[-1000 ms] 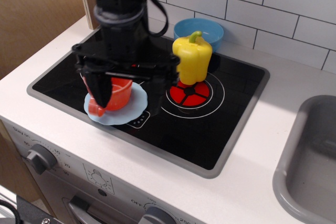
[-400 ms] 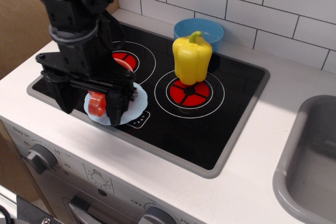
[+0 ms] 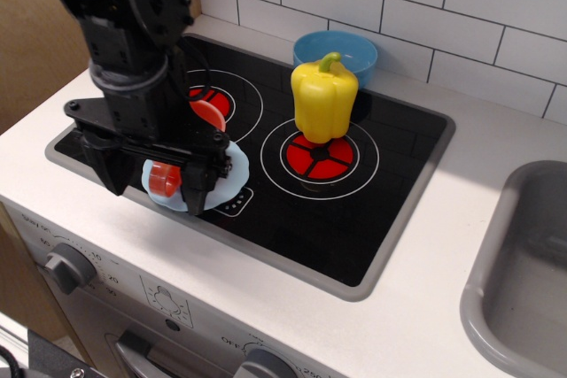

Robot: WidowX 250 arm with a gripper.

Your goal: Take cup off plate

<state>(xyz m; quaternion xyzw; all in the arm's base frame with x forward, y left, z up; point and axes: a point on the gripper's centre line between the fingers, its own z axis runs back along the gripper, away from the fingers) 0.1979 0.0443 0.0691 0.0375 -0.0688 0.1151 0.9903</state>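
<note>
The orange-red cup (image 3: 210, 113) sits on the light-blue scalloped plate (image 3: 235, 166) at the front left of the black hob (image 3: 354, 219). Its loop handle (image 3: 160, 179) points toward the front. The arm hides most of the cup body. My gripper (image 3: 150, 177) is low over the plate and open. One finger (image 3: 104, 164) is left of the cup and the other finger (image 3: 196, 187) is right of its handle, so only the handle lies between them. I cannot tell whether the fingers touch it.
A yellow bell pepper (image 3: 324, 99) stands upright on the right burner. A darker blue bowl (image 3: 337, 45) is behind it by the tiled wall. A grey sink (image 3: 523, 281) is at the right. Stove knobs (image 3: 66, 267) are on the front. A wooden panel stands at the left.
My gripper has moved left and down around the cup's handle since a second ago. It has barely moved in the last half second. Cup and plate stay in place.
</note>
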